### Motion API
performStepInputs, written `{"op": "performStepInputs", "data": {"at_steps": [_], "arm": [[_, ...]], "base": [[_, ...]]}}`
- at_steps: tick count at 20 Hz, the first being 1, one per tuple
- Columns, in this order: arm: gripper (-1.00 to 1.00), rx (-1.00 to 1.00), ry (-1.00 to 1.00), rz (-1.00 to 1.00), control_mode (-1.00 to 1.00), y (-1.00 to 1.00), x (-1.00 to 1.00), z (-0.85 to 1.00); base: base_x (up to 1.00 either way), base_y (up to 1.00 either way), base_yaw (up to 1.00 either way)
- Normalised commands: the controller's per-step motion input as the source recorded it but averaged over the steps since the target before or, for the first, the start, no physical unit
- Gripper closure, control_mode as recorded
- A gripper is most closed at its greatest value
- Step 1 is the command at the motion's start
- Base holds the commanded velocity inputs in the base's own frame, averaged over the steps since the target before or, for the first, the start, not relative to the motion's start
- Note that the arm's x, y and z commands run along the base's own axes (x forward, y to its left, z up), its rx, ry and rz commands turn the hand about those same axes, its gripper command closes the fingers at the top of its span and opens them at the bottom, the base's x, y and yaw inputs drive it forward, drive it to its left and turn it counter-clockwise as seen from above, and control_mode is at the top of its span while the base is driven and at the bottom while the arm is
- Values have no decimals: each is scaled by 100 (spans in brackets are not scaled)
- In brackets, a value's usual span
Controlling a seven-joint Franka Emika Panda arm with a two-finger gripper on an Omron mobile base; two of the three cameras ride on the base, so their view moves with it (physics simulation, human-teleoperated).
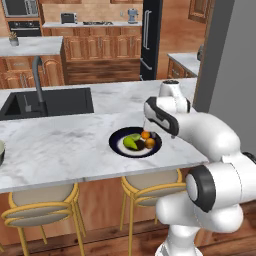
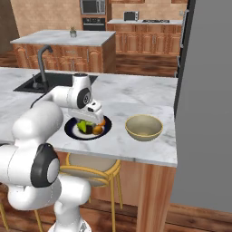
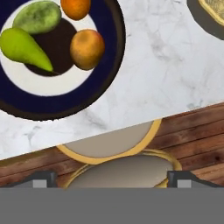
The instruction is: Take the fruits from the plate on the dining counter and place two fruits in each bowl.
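Note:
The dark plate (image 1: 114, 142) (image 2: 69, 129) (image 3: 113, 48) lies near the front edge of the dining counter (image 1: 60, 145) (image 2: 122, 97) and holds all the fruits. In the hand view they are a green pear (image 3: 22, 46), a yellow-green oblong fruit (image 3: 37, 16), an orange (image 3: 75, 8) and a brownish-orange one (image 3: 87, 48). My gripper (image 1: 151, 134) (image 2: 93, 122) (image 3: 111, 181) hovers just above the plate's near right side, open, with nothing between its fingers. One cream bowl (image 2: 144, 133) (image 3: 205, 22) stands right of the plate. Another bowl (image 1: 1, 152) peeks in at the far left.
A black sink (image 1: 55, 102) with a tap (image 1: 37, 75) is set into the counter behind and left of the plate. Stools (image 1: 150, 187) (image 3: 122, 166) stand under the counter's front edge. A grey wall (image 1: 230, 60) rises close on the right.

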Motion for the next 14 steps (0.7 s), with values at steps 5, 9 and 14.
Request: {"op": "performStepInputs", "data": {"at_steps": [5,9,14], "arm": [[-100,0,0,0,-100,0,23,-38],[-100,0,0,0,-100,1,27,-31],[-100,0,0,0,-100,0,32,-22]], "base": [[0,0,0],[0,0,0],[0,0,0]]}}
